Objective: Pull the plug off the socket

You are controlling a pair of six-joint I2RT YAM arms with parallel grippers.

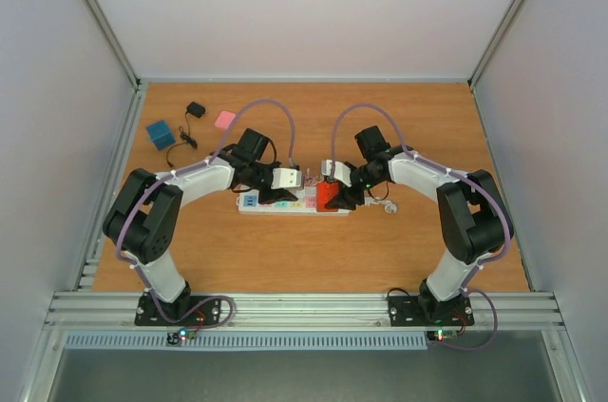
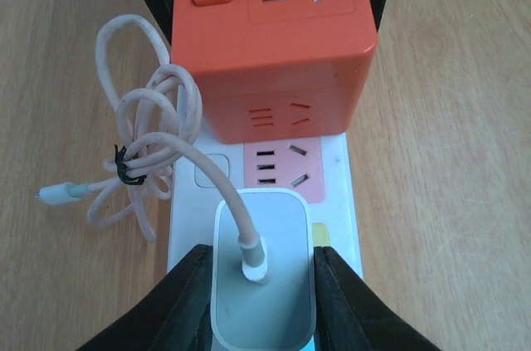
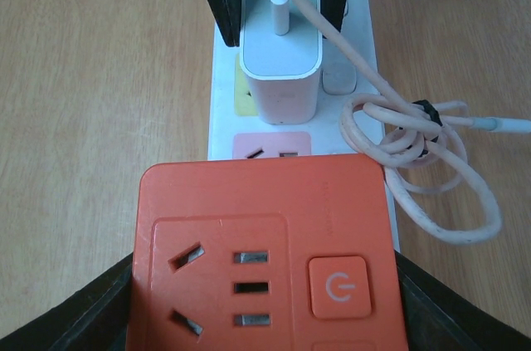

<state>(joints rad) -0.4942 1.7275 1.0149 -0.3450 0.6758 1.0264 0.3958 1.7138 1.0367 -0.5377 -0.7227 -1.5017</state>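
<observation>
- White rectangular power strip with pastel outlet faces [image 1: 252,203]: lies flat at the middle of the wooden table [image 1: 380,250]. Its long axis runs left to right and its outlets face up.
- White rounded plastic charger plug [image 3: 280,52]: seated near the strip's middle, standing upright. Its pale coiled cord [image 2: 149,119] leaves the top and lies bundled beside the strip.
- Orange plastic cube adapter [image 1: 330,197]: seated on the strip's right end.
- Left gripper [image 2: 264,285]: directly over the plug, fingers narrowed against its two opposite sides, holding it.
- Right gripper [image 3: 265,301]: clasped wide about the cube's sides.
- Assessment: the left arm is the nearer to the plug. The plug points up, so the pull should run straight up, square to the strip's long axis. The right hold probably pins the strip down.
</observation>
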